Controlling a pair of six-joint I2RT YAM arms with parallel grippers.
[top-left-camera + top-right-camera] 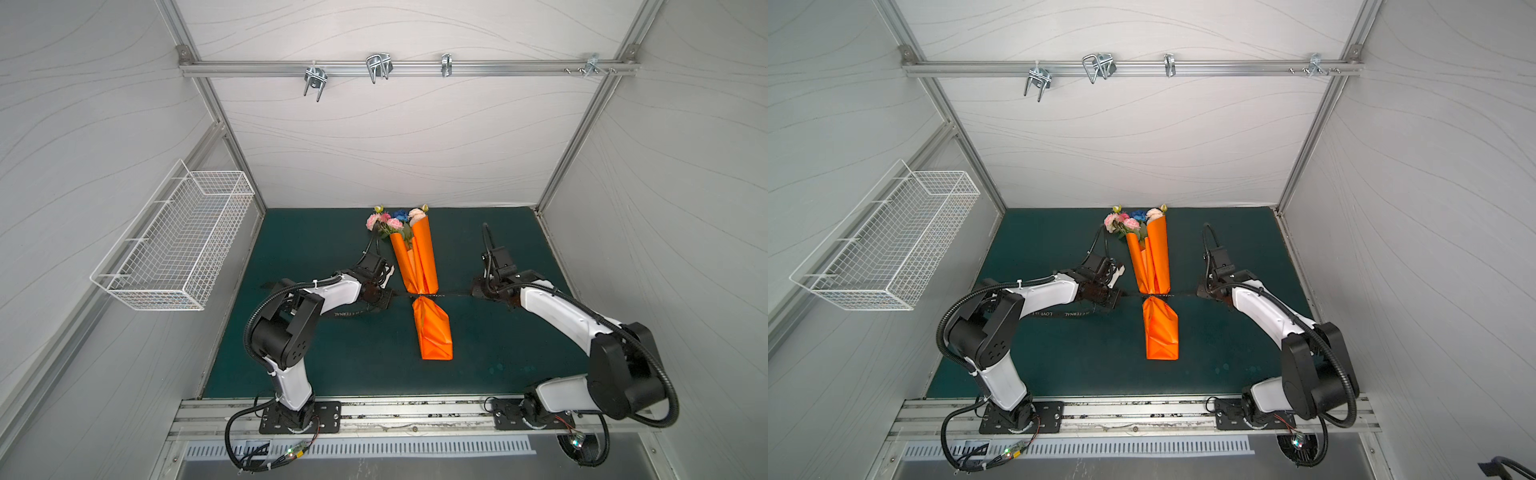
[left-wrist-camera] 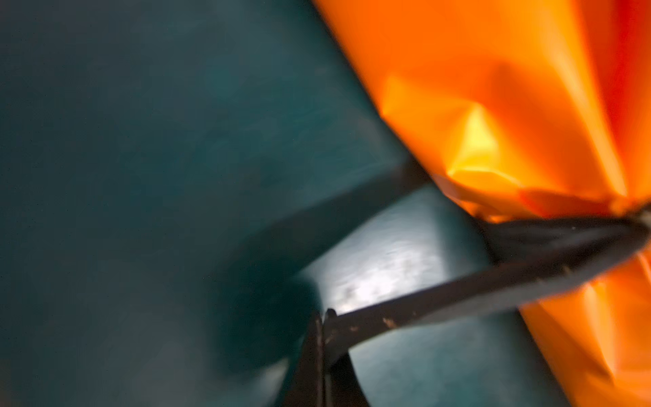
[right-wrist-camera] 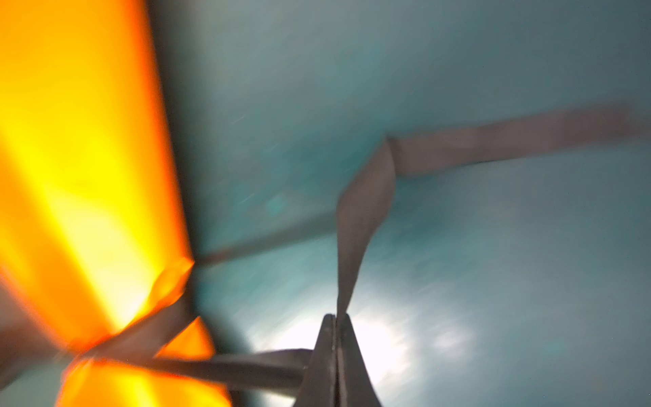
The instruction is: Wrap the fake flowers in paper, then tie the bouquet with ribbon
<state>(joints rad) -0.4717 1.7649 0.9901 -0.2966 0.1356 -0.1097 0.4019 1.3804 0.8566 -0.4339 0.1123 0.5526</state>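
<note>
Fingers: left gripper [image 2: 322, 317] pinched tight on ribbon [image 2: 458, 299]; right gripper [image 3: 336, 319] likewise, view blurred, probably its other end. Ribbon cinches paper [image 1: 419, 266] at waist. Wrapped bouquet [image 1: 392, 223] lies mid mat [image 1: 311, 245], blossoms toward back wall.

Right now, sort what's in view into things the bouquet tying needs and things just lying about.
Job: bouquet of fake flowers, orange paper, black ribbon, left hand and right hand, both shut on it.
Idle: white wire basket, metal hooks.
</note>
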